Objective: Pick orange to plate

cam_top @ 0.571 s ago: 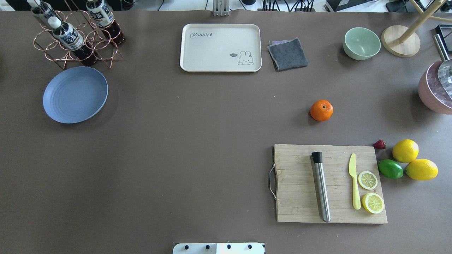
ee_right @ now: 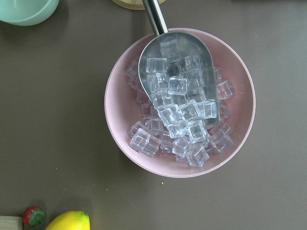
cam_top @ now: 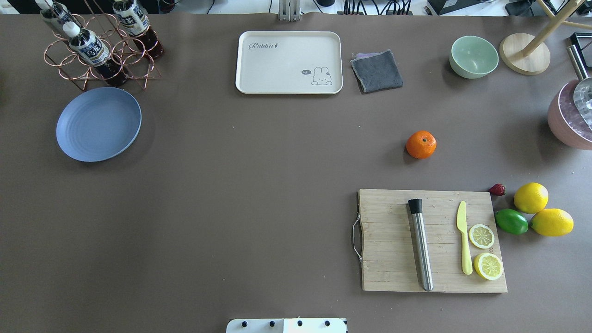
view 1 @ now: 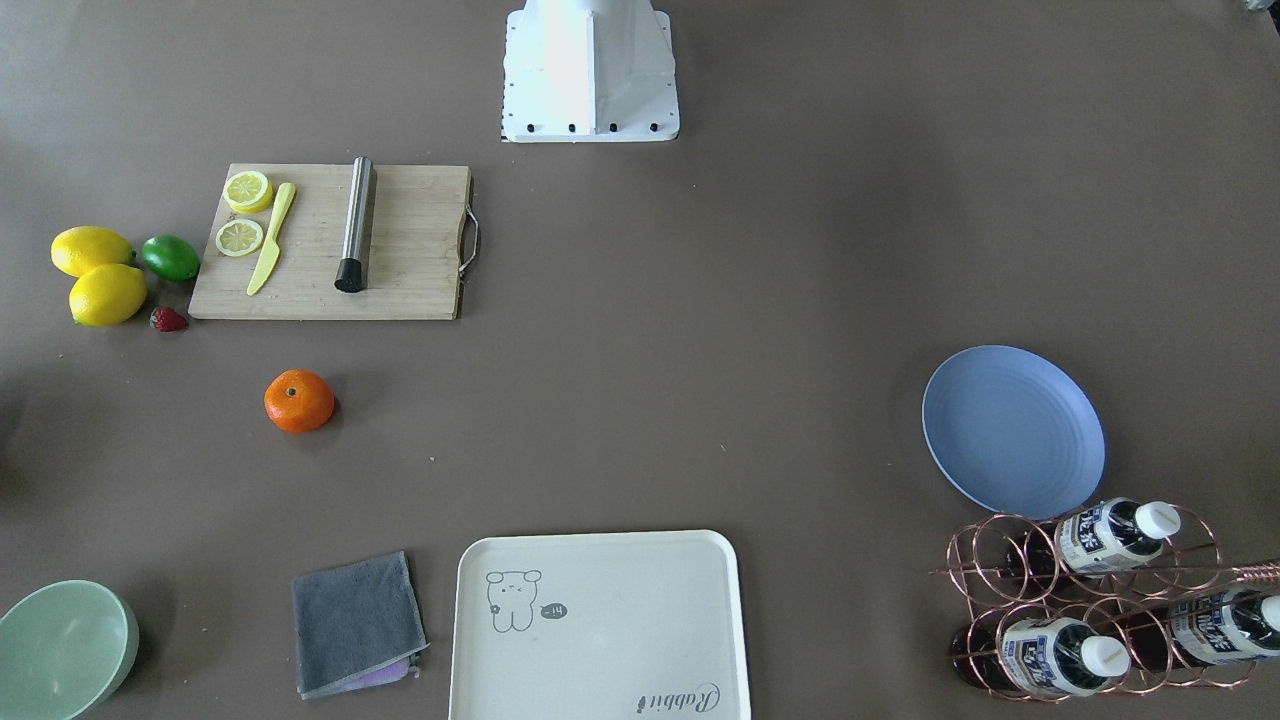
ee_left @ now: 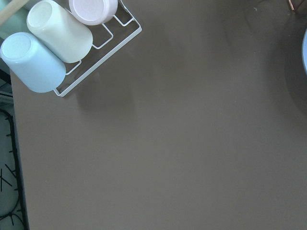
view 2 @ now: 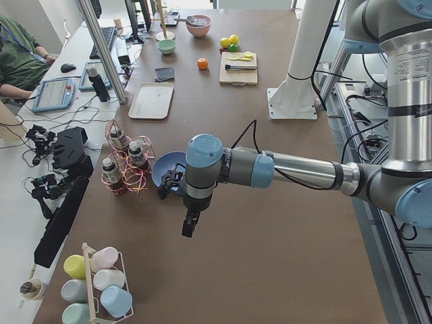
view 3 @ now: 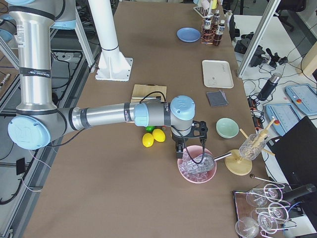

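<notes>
The orange [cam_top: 421, 144] lies alone on the brown table, right of centre, just beyond the cutting board [cam_top: 432, 240]; it also shows in the front-facing view as the orange [view 1: 299, 401]. The periwinkle-blue plate [cam_top: 98, 124] sits empty at the far left, beside the bottle rack. Neither gripper appears in the overhead or front-facing views. In the exterior left view my left gripper [view 2: 190, 223] hangs near the plate [view 2: 162, 174]. In the exterior right view my right gripper [view 3: 190, 144] hovers over the pink ice bowl [view 3: 197, 166]. Whether either one is open or shut I cannot tell.
The cutting board holds a steel muddler [cam_top: 421, 245], a yellow knife and two lemon slices. Two lemons, a lime [cam_top: 511, 221] and a strawberry lie to its right. A cream tray [cam_top: 289, 62], grey cloth [cam_top: 377, 70], green bowl [cam_top: 473, 56] and copper bottle rack [cam_top: 99, 44] line the far edge.
</notes>
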Motion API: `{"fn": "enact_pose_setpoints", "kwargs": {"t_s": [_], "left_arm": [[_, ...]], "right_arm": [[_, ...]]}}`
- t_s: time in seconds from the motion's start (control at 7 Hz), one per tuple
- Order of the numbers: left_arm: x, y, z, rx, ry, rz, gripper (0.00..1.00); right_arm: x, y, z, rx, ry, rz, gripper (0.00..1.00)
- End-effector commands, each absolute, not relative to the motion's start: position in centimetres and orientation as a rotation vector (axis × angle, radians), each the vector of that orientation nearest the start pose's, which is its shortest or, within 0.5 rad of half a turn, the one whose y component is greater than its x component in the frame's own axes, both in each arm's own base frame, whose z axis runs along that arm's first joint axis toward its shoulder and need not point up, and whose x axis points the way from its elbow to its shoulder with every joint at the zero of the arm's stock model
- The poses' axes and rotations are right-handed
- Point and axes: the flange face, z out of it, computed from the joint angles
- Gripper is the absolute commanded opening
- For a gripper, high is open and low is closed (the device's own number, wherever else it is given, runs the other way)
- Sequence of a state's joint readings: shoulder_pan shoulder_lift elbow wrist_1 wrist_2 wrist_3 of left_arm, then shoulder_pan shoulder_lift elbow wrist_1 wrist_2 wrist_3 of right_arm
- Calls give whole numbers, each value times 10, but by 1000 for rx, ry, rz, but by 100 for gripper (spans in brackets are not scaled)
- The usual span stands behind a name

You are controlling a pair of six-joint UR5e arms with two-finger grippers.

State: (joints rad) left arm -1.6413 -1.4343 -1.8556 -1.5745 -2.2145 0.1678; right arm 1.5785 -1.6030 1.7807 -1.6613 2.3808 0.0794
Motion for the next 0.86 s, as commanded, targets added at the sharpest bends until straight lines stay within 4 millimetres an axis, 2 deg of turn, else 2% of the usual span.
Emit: {"fn": "enact_pose_setpoints", "kwargs": {"t_s": [0.0, 0.43, 0.57, 0.71], "left_arm": [[-104, -434, 593, 216, 621, 144, 98], [-104, -439, 588, 226, 625, 149, 98], [-101, -441, 596, 213, 661, 143, 98], [-97, -444, 584, 231, 714, 150, 98]], "right_arm": [[65, -478, 575, 58, -812, 44, 100], [68, -468, 576, 59, -784, 49, 100], [75, -455, 573, 71, -788, 61, 100], [76, -448, 568, 74, -793, 63, 100]]}}
